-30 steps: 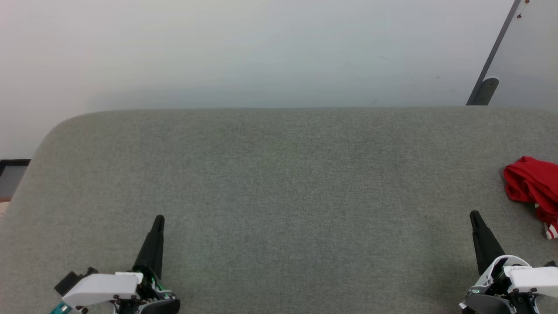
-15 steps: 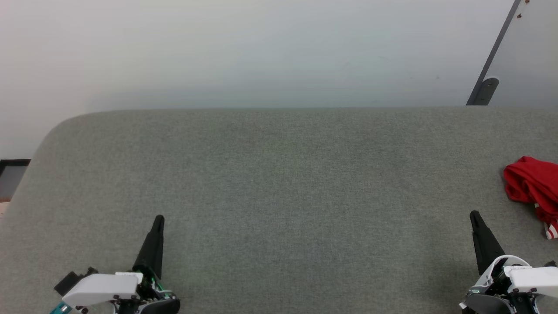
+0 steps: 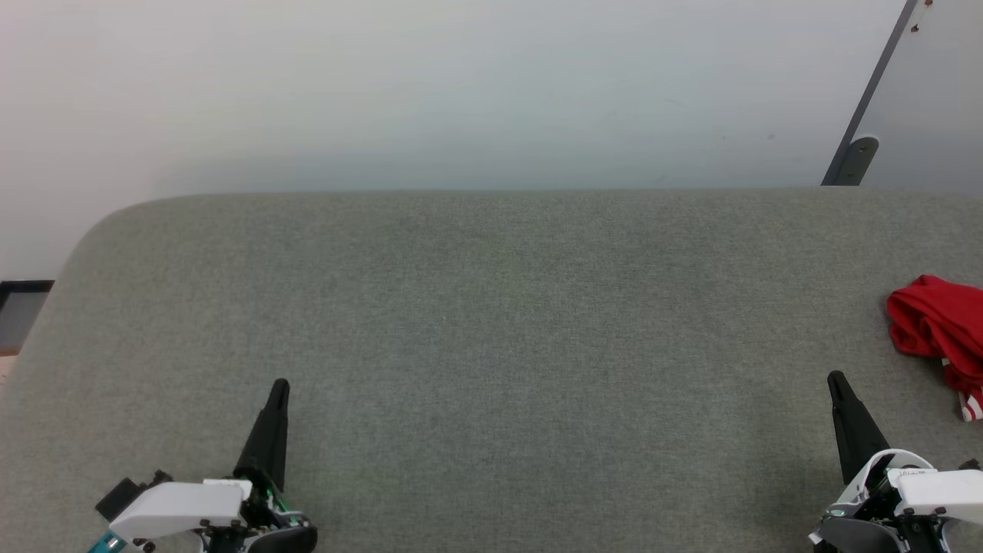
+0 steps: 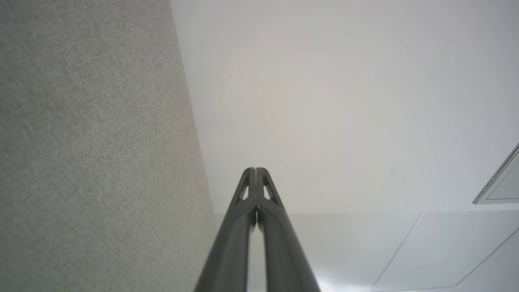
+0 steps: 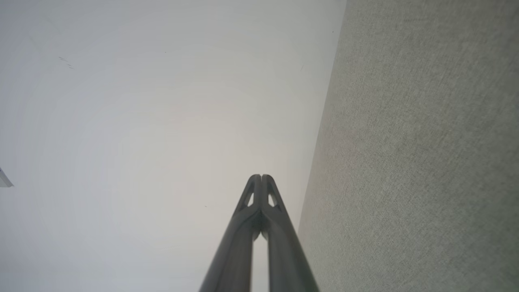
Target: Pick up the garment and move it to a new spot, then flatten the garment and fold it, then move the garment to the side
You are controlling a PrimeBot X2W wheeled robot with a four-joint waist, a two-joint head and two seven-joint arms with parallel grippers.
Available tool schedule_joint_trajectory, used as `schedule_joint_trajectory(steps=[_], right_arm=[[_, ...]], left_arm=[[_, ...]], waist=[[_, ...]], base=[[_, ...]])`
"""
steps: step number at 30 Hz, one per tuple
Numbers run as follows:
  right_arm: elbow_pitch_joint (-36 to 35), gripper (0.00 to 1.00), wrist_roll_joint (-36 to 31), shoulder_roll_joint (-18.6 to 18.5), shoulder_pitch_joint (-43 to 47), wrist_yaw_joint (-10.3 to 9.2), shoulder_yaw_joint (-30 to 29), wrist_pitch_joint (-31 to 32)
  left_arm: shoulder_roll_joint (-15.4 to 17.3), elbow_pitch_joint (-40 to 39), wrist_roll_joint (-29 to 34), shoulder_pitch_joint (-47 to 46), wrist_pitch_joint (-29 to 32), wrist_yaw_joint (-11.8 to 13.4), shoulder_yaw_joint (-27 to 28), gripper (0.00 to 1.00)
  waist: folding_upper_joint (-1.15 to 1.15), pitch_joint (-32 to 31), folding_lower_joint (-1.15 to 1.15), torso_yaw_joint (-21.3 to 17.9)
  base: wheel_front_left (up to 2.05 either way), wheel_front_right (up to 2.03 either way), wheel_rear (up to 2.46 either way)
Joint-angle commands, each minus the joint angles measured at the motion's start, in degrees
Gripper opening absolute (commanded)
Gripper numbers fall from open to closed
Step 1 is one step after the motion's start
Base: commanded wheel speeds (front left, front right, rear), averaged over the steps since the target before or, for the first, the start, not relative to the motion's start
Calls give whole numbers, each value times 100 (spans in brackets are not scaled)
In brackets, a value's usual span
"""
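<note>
If the garment [image 3: 935,326] awaits lifting: you'd want the right gripper [image 3: 835,379] parted wide, biting deep into the bunch.
If it's already set aside: you leave it be.
Garment: red crumpled heap, striped trim showing, at the pad's [image 3: 491,307] right edge.
Grippers: right and left gripper [image 3: 280,384] both closed, empty.

Red garment [image 3: 933,322], red-and-white striped trim; grey woven tabletop [image 3: 491,322].
</note>
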Motion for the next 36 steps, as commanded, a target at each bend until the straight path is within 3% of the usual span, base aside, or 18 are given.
schedule_joint_trajectory(steps=[1, 36], right_arm=[[2, 0, 26, 19, -17, -6, 4, 10], [2, 0, 27, 19, -17, -6, 6, 8]], left_arm=[[-11, 7, 9, -59, 24, -18, 17, 0], [-26, 8, 33, -62, 35, -18, 39, 0]], waist=[[0, 0, 0, 0], [0, 0, 0, 0]], base=[[0, 0, 0], [0, 0, 0]])
